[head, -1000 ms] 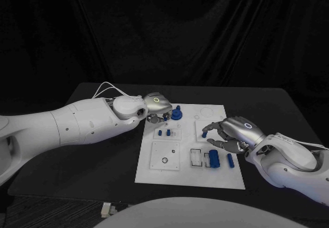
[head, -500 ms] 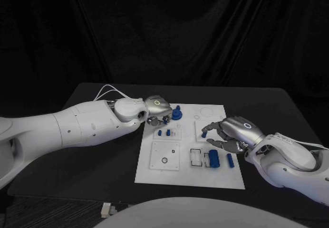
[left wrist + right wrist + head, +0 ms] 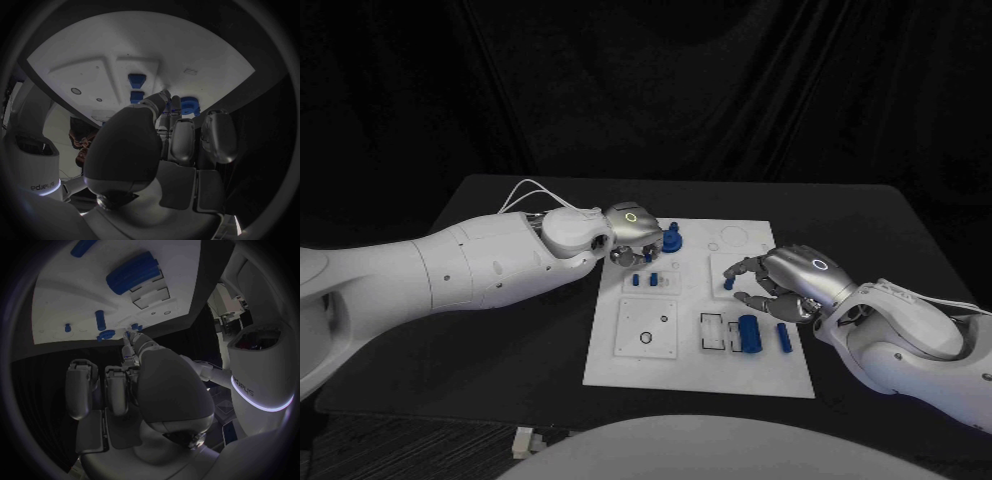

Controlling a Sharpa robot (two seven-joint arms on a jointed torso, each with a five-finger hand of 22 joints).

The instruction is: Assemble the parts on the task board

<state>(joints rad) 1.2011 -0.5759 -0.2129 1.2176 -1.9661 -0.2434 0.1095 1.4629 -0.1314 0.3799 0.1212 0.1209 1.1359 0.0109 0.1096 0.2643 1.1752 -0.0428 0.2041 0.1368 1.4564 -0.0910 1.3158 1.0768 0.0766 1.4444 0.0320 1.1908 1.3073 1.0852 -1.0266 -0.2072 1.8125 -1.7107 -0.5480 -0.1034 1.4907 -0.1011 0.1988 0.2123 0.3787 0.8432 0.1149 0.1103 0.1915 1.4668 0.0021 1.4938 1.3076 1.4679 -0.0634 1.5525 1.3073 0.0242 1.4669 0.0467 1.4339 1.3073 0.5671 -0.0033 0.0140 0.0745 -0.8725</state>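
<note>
beside left hand [image 3: 633,236], blue part [image 3: 672,238]

The board [image 3: 629,362] is a white plate with a smooth, matt look, like moulded plastic, and its shallow recesses show soft edges. The small parts on it, such as the ribbed block [image 3: 749,333] at the near right and the stacked piece [image 3: 672,238] at the far left, are blue with a plain plastic sheen. The surface [image 3: 488,330] under the board is black and matt, without reflections. Both arms have smooth white shells with a slight gloss. The left hand [image 3: 632,234] and the right hand [image 3: 788,278] look like silver-grey metal or metallic plastic with a satin finish, and their fingers [image 3: 182,141] carry darker, duller pads. Black cloth hangs in folds behind.
</note>
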